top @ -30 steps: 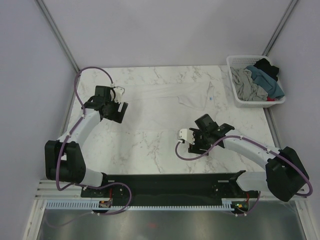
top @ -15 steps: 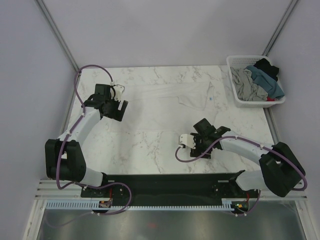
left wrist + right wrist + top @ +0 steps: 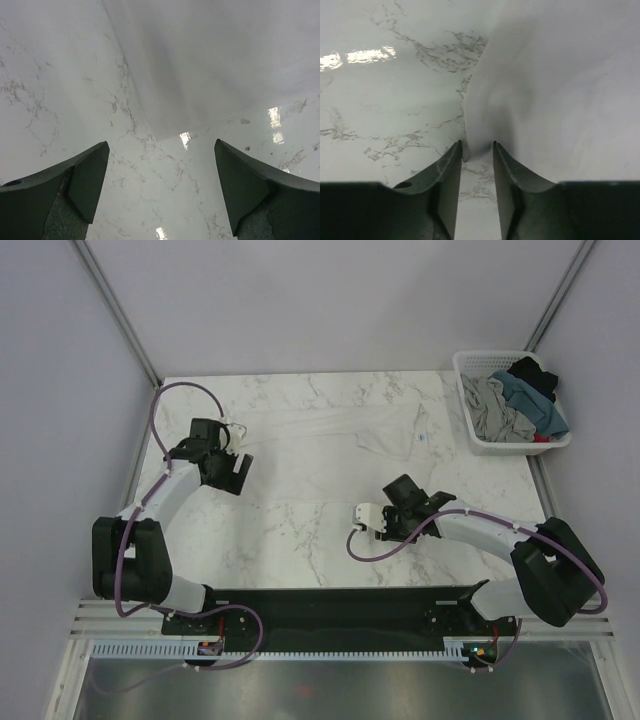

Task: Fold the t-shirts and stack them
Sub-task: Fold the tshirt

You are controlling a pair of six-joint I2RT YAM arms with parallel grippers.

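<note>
A large white t-shirt (image 3: pixel 330 440) lies spread flat on the marble table (image 3: pixel 300 530), its neck label toward the right. My left gripper (image 3: pixel 240 455) hovers at the shirt's left side, jaws wide open. In the left wrist view a corner of the white t-shirt (image 3: pixel 210 65) lies just ahead of the left gripper (image 3: pixel 161 145), with nothing between the fingers. My right gripper (image 3: pixel 400 492) is low at the shirt's near edge. In the right wrist view the right gripper (image 3: pixel 477 145) has a narrow gap, and a puckered corner of the white t-shirt (image 3: pixel 550 90) sits between the tips.
A white lattice basket (image 3: pixel 463 390) stands at the back right corner. It holds a grey t-shirt (image 3: pixel 495 412), a teal-blue one (image 3: pixel 532 400) and a black one (image 3: pixel 531 372). Metal frame posts rise at the table's far corners.
My right gripper moved down a little, and its jaws narrowed around the shirt's corner. The left gripper shifted slightly nearer and stayed wide open.
</note>
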